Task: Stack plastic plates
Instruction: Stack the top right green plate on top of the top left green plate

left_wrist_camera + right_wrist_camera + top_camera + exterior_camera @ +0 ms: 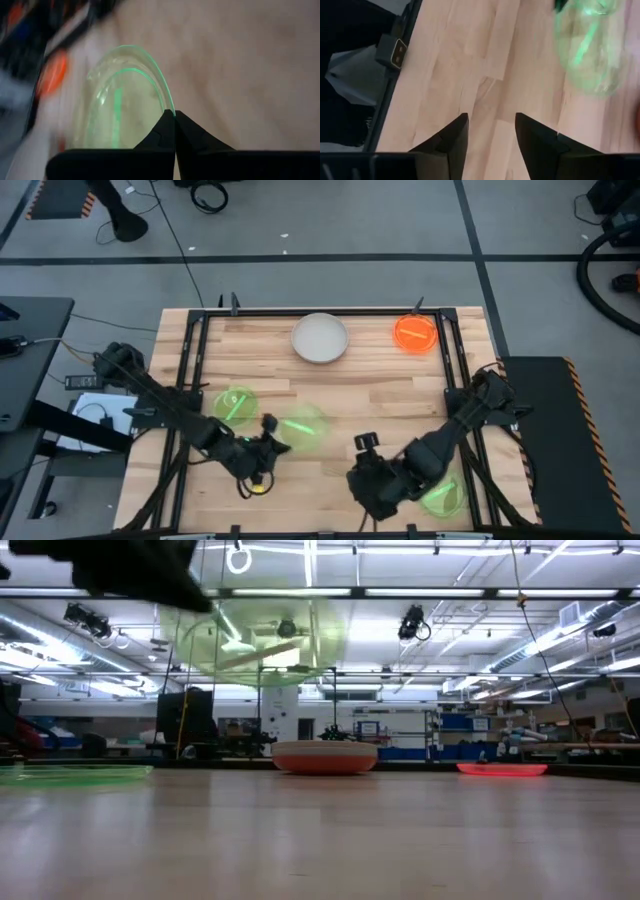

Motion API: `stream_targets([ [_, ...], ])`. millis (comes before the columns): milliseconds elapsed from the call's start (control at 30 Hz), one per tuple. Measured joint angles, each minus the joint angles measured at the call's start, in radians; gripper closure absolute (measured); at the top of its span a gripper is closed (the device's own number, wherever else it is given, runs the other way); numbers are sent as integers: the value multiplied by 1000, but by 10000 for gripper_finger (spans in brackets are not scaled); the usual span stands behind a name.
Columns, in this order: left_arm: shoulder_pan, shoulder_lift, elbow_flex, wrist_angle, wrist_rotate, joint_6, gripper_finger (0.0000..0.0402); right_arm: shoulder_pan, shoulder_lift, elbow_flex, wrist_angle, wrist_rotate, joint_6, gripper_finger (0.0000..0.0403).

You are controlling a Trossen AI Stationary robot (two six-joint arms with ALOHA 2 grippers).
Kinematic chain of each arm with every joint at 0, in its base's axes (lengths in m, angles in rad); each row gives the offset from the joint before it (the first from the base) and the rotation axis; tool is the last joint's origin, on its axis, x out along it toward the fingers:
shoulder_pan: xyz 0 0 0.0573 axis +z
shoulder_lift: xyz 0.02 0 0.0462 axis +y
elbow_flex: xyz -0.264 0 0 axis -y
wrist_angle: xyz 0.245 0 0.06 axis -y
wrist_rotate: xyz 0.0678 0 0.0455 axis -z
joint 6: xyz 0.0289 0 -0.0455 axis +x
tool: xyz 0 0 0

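Left claw (268, 442): pinched shut on the edge of a see-through green round plastic plate (303, 426), lifted off the wooden table (380, 400).
Left side: another green plate (236, 404), flat on the wood.
Far middle: off-white round plate (320, 338).
Far right: see-through orange plate (415, 333).
Right claw (372, 480): open, holding nothing.
Near right: third green plate (442, 497), beside that arm.

translucent glossy green plate (125, 100), matt wooden table (380, 390)
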Motion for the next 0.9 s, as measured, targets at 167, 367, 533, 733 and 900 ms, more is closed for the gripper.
stream_targets([
  [167, -25, -65, 0, -428, -68, -377, 400, 54, 1, 2, -12, 39, 69, 233],
  [367, -60, -100, -1, -787, -68, -773, 400, 93, 1, 2, -14, 112, 111, 235],
  [533, -74, -102, -1, -951, -55, -996, 400, 93, 2, 2, -14, 123, 111, 235],
  [733, -68, -100, -1, -1016, -27, -1097, 398, 86, 2, 2, -15, 125, 112, 235],
  [900, -22, -100, -52, -1015, -4, -1191, 399, 86, 2, 2, -15, 138, 112, 235],
])
